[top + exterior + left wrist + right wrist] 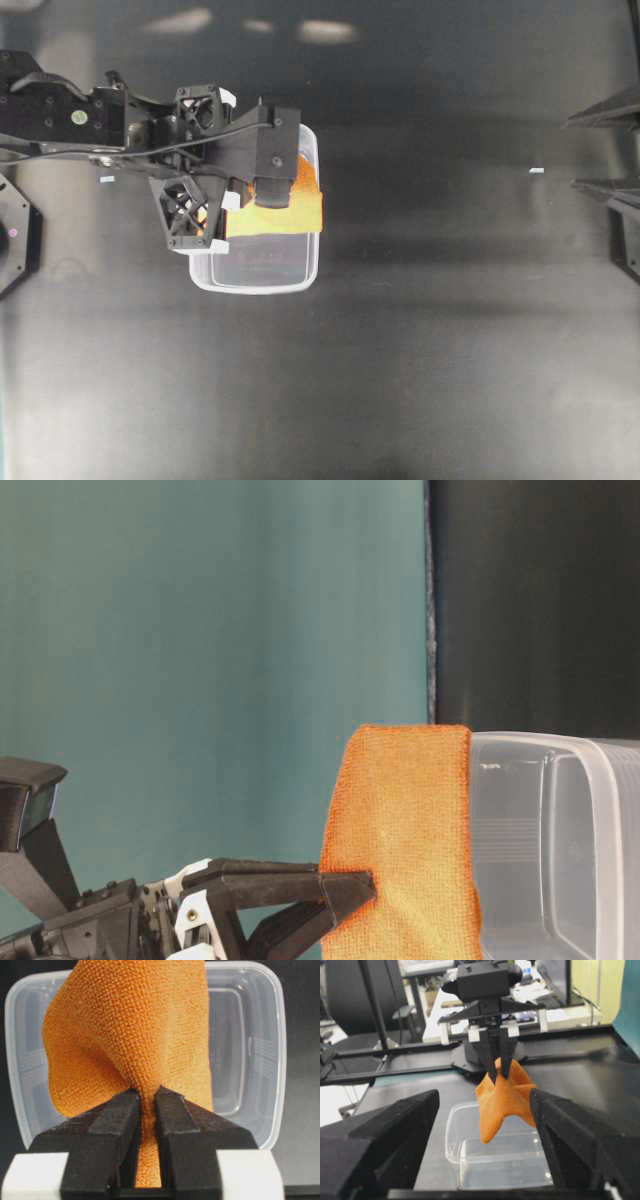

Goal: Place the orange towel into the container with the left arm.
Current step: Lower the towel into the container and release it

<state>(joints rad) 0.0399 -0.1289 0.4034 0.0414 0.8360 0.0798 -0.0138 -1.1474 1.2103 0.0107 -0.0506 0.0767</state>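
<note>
The left end effector point(147, 1097) is narrowly closed on the orange towel point(130, 1035), its two black fingers point(112, 1120) pinching a gathered fold of the cloth so that the rest fans out beyond the tips. In the overhead view the left arm point(110, 120) reaches in from nine o'clock and its end effector point(272, 190) sits above the container point(255, 280), a clear tub lying on the dark worktop point(440, 350) slightly left of centre. There the orange towel point(285, 212) shows as a band across the upper half of the tub, ending at the rim toward three o'clock, partly hidden under the black gripper body. From the right wrist camera the orange towel point(501, 1097) hangs off the pinching fingers above the container point(495, 1160), its lowest corner dangling over the tub's open mouth; whether it touches the tub I cannot tell. The table-level view shows the orange towel point(405, 830) hanging over the container point(560, 840). The right end effector point(485, 1135) stands wide open with nothing between its fingers, well apart from the tub toward three o'clock of the overhead view.
</note>
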